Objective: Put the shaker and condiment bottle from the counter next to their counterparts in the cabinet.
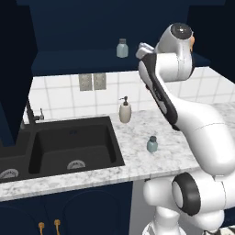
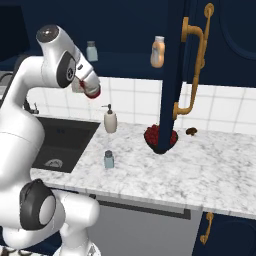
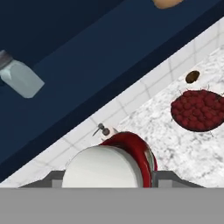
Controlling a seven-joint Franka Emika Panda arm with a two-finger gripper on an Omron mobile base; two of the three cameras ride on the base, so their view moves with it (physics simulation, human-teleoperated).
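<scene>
The navy cabinet [image 2: 125,65] holds a shaker [image 2: 92,51] and orange bottle [image 2: 158,52] on its shelf. On the marbled counter [image 2: 200,170] another shaker [image 2: 108,159] waits. Raised near the shelf, the gripper [image 2: 89,89] clamps the red condiment bottle [image 3: 135,151].

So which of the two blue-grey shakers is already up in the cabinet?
The shaker on the navy shelf board; its twin stands on the marbled counter near the sink.

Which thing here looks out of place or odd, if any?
The orange bottle in the cabinet stands upright in the right base view. The shaker stands upright on the counter, apart from the soap dispenser. Nothing is spilled.
</scene>
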